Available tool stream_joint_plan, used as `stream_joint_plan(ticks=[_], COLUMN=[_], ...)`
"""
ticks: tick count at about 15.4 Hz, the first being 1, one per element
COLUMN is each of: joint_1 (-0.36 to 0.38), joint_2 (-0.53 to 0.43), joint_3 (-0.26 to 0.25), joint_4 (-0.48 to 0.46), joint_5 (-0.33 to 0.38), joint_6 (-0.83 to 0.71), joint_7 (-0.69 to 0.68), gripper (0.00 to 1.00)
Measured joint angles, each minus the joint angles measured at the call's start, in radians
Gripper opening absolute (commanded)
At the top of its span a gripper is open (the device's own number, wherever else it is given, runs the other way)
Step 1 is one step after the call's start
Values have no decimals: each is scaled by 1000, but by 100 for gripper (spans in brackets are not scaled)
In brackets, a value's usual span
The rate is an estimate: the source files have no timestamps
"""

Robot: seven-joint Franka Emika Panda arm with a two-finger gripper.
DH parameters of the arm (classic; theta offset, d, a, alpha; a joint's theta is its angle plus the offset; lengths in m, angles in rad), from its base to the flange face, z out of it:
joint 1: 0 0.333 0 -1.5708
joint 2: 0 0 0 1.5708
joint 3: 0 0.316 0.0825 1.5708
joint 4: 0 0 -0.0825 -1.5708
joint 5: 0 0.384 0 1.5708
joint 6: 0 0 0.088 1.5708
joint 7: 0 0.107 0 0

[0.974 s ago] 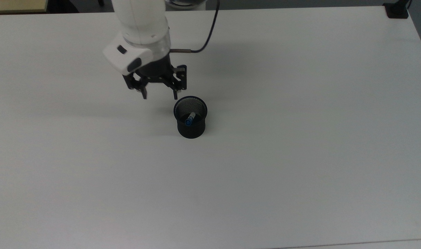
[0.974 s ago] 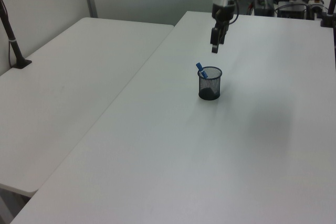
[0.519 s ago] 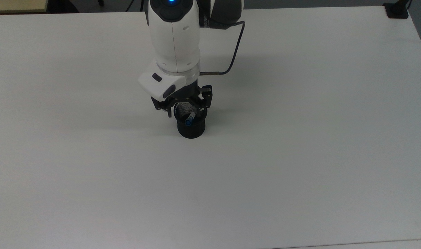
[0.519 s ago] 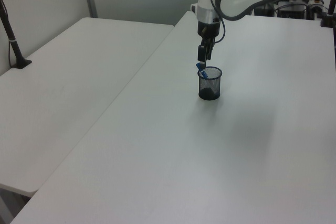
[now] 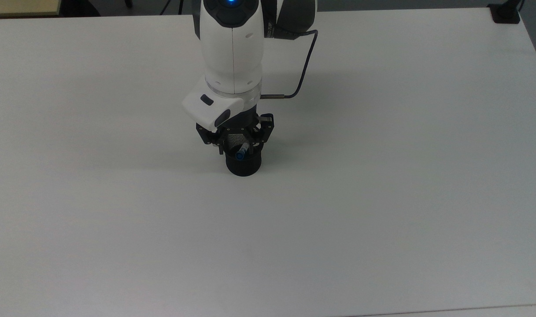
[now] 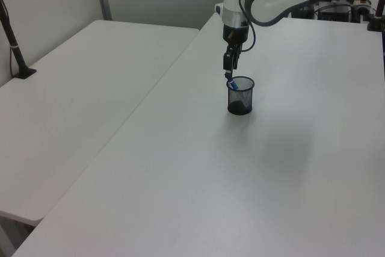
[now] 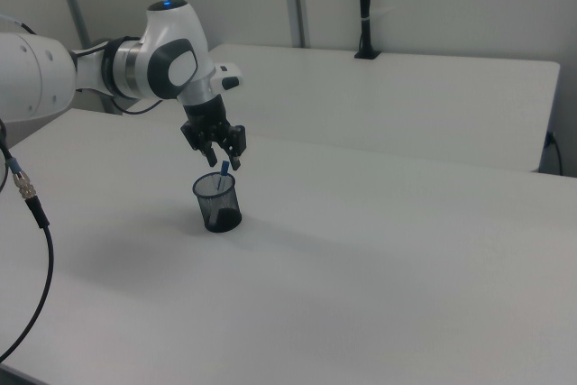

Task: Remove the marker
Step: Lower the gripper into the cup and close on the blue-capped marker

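The wide white table (image 5: 382,198) carries a single black mesh cup (image 5: 244,164), standing upright near the middle of the top view. A second white table (image 6: 78,88) stands alongside at the left view's left. The white robot arm (image 5: 232,53) reaches down over the cup, a dark cable (image 5: 301,79) looping off its wrist. Its black two-finger gripper (image 5: 237,143) hangs directly above the cup's mouth, spread about as wide as the rim and holding nothing; in the right view the fingers (image 7: 234,161) stand on either side of the marker's upper end without touching it. The slim white marker with a blue cap (image 5: 242,151) stands tilted inside the cup, leaning on the rim, its blue end (image 7: 224,167) poking just above the rim between the fingers
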State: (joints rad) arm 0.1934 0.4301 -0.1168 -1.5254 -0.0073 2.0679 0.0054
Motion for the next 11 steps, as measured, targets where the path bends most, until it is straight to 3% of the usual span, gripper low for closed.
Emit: stream_joint_plan(ticks=[4, 9, 11], joint_1=[0, 1, 2], joint_2=[16, 40, 40], joint_3=[0, 0, 0], joint_4=[0, 1, 4], joint_5=[-4, -4, -4], joint_6=[36, 77, 78], joint_7=[1, 2, 3], gripper=[49, 24, 23])
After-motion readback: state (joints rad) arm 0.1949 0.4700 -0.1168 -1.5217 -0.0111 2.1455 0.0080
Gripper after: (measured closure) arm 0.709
